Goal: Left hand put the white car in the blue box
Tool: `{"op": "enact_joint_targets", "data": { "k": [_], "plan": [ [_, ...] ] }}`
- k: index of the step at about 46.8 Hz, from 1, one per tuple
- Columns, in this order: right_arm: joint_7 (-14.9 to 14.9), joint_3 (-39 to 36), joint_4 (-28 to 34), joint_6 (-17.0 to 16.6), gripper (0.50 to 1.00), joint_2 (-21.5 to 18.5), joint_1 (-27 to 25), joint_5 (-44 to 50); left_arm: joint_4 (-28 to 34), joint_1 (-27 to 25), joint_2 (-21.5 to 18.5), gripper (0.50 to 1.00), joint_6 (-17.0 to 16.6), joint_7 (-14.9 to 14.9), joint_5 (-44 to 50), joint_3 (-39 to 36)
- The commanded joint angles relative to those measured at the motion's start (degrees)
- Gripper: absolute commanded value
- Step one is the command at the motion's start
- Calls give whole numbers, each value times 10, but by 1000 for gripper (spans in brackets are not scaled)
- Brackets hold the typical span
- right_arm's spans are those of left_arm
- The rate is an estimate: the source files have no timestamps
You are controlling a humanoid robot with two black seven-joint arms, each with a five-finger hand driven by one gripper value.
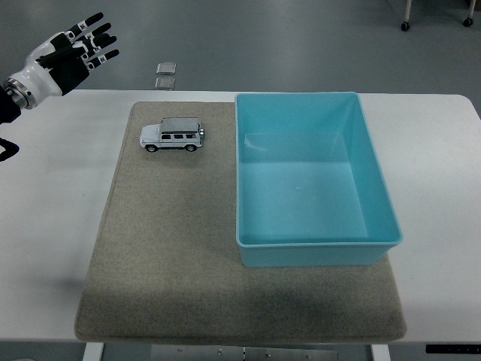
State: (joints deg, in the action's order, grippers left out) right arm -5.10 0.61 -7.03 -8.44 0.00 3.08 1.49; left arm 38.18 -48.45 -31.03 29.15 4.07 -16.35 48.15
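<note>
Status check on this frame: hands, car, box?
Left robot hand open, raised at far left, holding nothing. Right not in view. Car on mat, left of empty box. Nothing in the way.
</note>
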Motion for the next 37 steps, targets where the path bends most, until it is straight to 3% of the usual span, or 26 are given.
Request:
{"op": "enact_joint_targets", "data": {
  "k": [1,7,14,20,28,37],
  "plan": [
    [0,0,0,0,936,0,0,-1,1,-2,0,999,-1,37,-100,0],
    [0,0,0,0,936,0,0,0,15,0,-1,996,-4,72,-214,-5],
    [0,0,0,0,936,0,0,0,31,-16,-15,996,-8,76,-309,-23],
    [0,0,0,0,936,0,0,0,39,-32,-16,996,-14,76,-329,-67],
    [0,0,0,0,936,0,0,0,72,-63,-26,996,-57,76,-337,-144],
    [0,0,0,0,936,0,0,0,76,-84,-20,996,-103,76,-410,-191]
  ]
}}
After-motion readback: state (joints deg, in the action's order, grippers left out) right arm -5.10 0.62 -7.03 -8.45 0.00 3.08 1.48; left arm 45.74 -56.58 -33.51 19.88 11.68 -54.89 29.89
